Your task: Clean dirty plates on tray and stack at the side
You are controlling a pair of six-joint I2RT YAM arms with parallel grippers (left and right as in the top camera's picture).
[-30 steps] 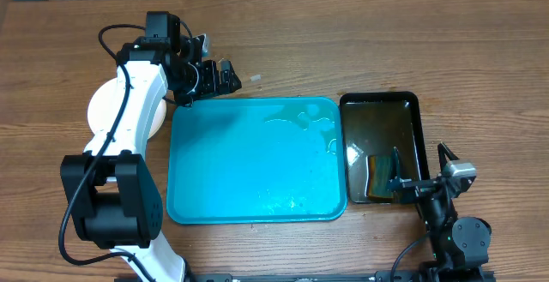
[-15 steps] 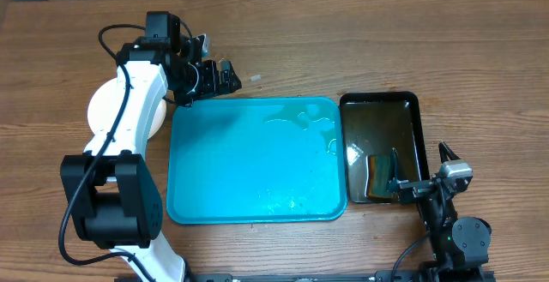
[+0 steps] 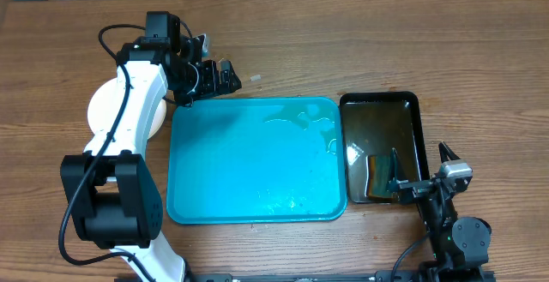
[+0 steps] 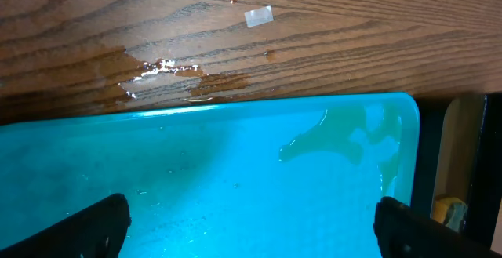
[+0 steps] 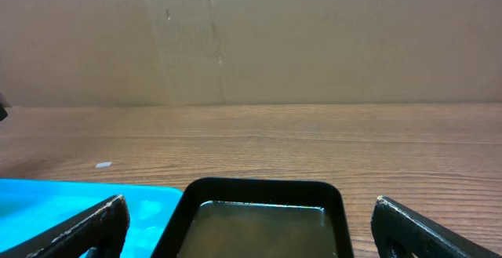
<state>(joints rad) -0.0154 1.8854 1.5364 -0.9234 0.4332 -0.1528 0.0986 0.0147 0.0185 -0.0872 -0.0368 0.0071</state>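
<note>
Showing overhead the left fingers (image 3: 225,78) released at upper left, just off the top-left corner of the wet turquoise tray (image 3: 257,158) mid-frame, with the plates (image 3: 99,109) at left beside it, mostly under that arm, and the right fingers (image 3: 447,155) released at lower right by a black tray (image 3: 382,115) holding a sponge (image 3: 377,173). Looking down the left wrist: fingers spread wide at both bottom corners over the tray, wet tabletop (image 4: 314,46) across the top. Looking along the right wrist: fingers apart at the bottom corners, black tray low centre.
</note>
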